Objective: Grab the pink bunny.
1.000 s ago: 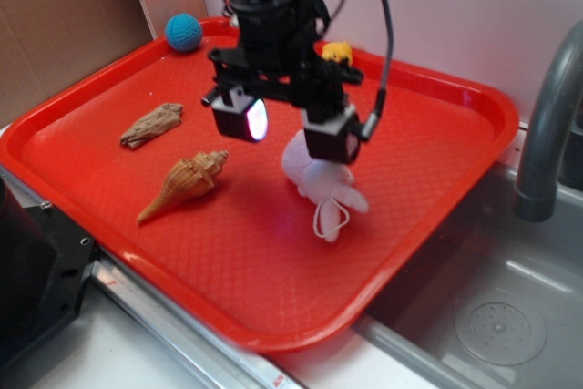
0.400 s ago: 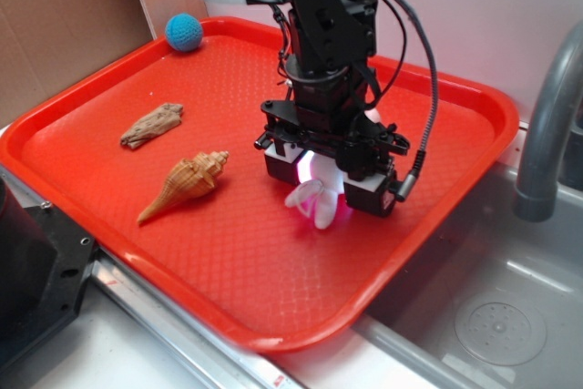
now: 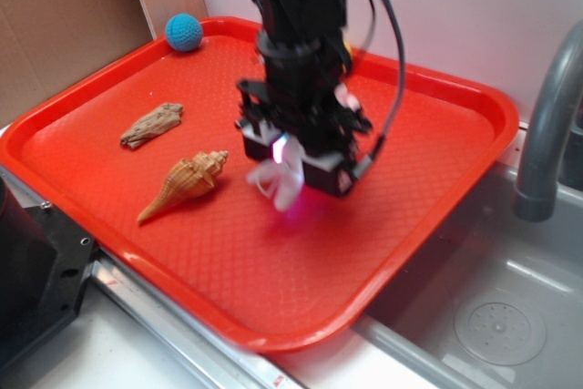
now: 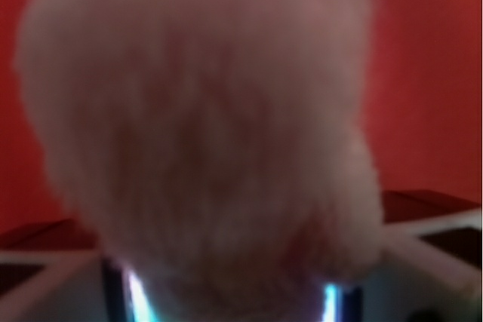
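Note:
The pink bunny (image 3: pixel 276 179) is a pale fluffy plush held between the fingers of my gripper (image 3: pixel 293 165), which is shut on it over the middle of the red tray (image 3: pixel 428 143). Its ears and loop dangle below the fingers, blurred by motion and apparently just off the tray floor. In the wrist view the pink bunny (image 4: pixel 204 126) fills almost the whole frame. It sits right against my gripper (image 4: pixel 230 303), whose lit finger edges show at the bottom.
On the tray's left part lie a brown seashell (image 3: pixel 187 184), a piece of driftwood (image 3: pixel 151 125) and a blue ball (image 3: pixel 184 32). A grey faucet (image 3: pixel 547 125) and a steel sink (image 3: pixel 492 316) are to the right. Cardboard (image 3: pixel 64 25) stands at the back left.
My gripper came down over the bunny, shut on it, and has now moved left and slightly up with the bunny in its fingers.

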